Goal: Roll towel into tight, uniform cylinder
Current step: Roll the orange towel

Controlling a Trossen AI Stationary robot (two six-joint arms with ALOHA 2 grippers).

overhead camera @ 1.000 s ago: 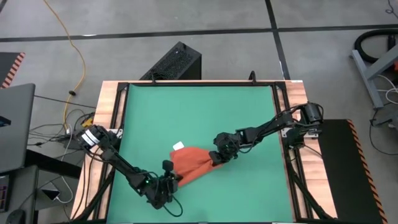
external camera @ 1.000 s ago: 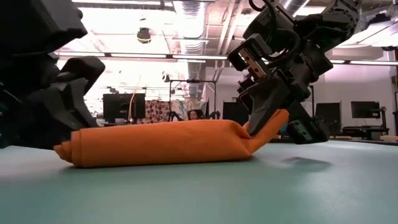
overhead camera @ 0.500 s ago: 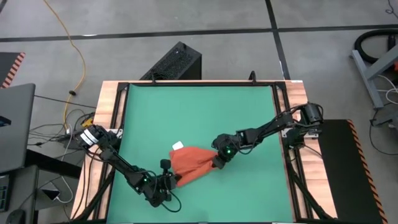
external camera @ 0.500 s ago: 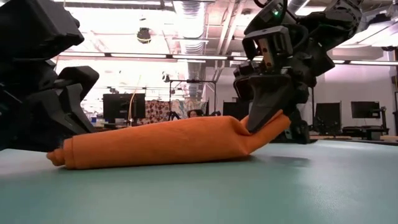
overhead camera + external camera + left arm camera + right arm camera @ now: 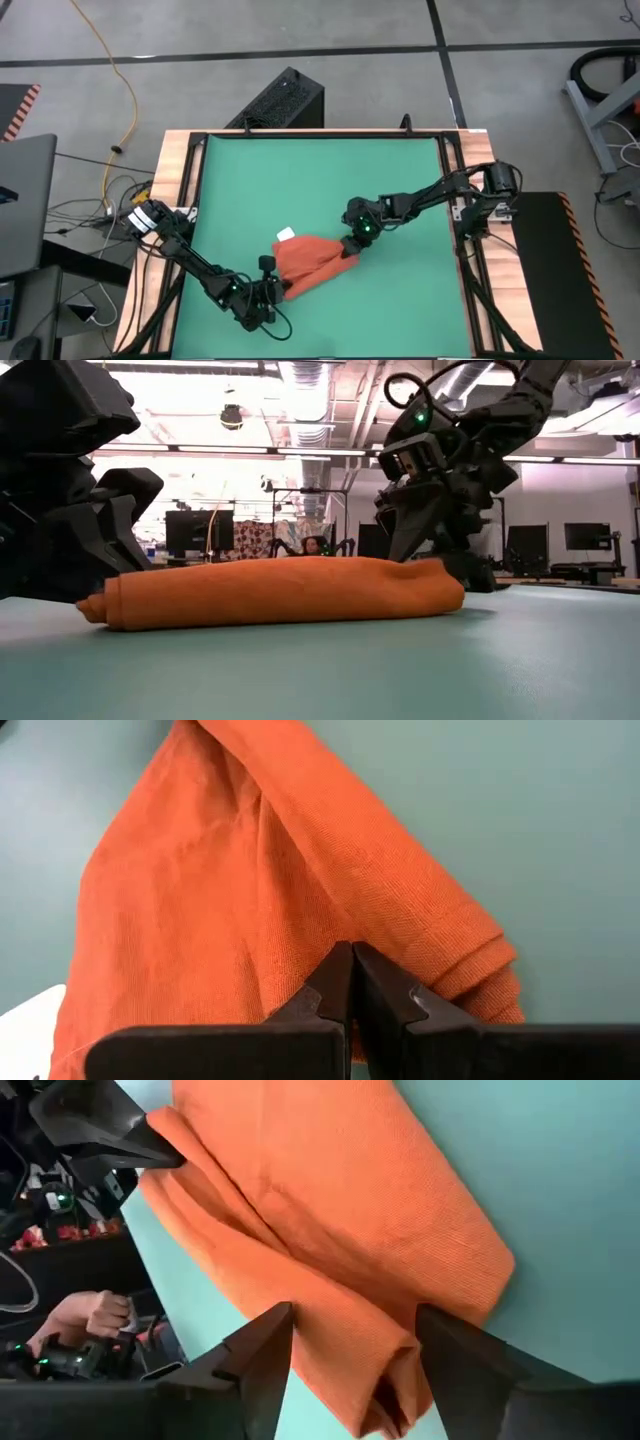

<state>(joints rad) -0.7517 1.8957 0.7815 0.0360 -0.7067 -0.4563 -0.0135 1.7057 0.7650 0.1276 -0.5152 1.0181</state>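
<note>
The orange-red towel [image 5: 312, 262] lies as a loose, flattened roll on the green mat [image 5: 320, 170], with its white tag [image 5: 287, 235] on the far side. In the low view the towel [image 5: 280, 592] rests flat along its whole length. My left gripper [image 5: 272, 290] is shut at the towel's near-left end. My right gripper [image 5: 352, 242] stands open over the towel's right end [image 5: 400, 1380], one finger on either side of it. I see no touch there. My left gripper has its shut fingertips [image 5: 340, 972] lying against the towel's top layer near its near-left end [image 5: 300, 945]. They come slanting down from the table's near-left side. Whether any cloth is caught between them, I cannot tell. The towel lies on the mat.
A wooden frame [image 5: 180, 170] borders the mat. The mat's far half is bare green. A black box [image 5: 282, 100] stands beyond the far edge and a laptop [image 5: 20, 200] to the left. A person's hand [image 5: 90, 1315] shows off the table in the right wrist view.
My right gripper has opened and let go of the towel's right end. It has turned about its wrist and gone a little toward the far edge. That end, held raised before, has dropped flat onto the mat. The rest of the roll has stayed in place.
</note>
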